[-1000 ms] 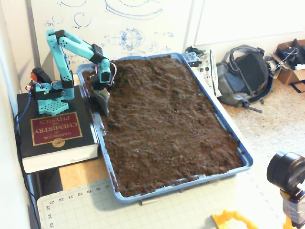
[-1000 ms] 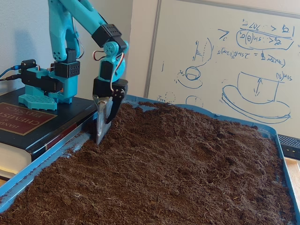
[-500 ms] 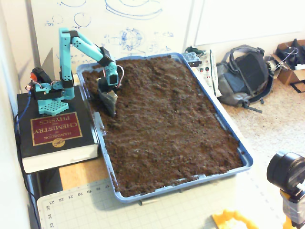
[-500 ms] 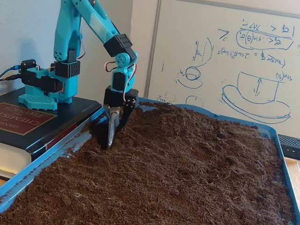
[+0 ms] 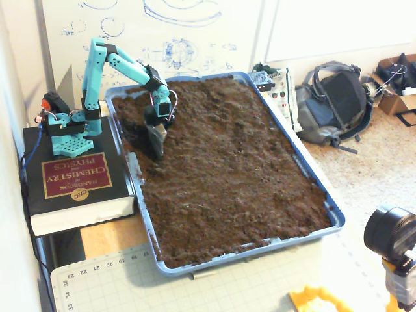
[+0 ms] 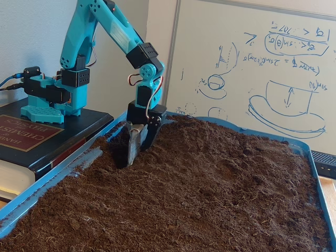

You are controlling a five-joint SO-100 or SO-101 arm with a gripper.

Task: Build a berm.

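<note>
Your end effector [image 6: 131,157], whether apart or together I cannot tell, digs into soil [image 5: 227,169] near the tray [image 5: 335,218] edge; next, push sideways, heaping a berm.

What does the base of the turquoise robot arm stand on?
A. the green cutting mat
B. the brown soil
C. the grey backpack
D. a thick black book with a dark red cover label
D: the turquoise arm's base sits on the thick black book beside the blue soil tray.
</note>
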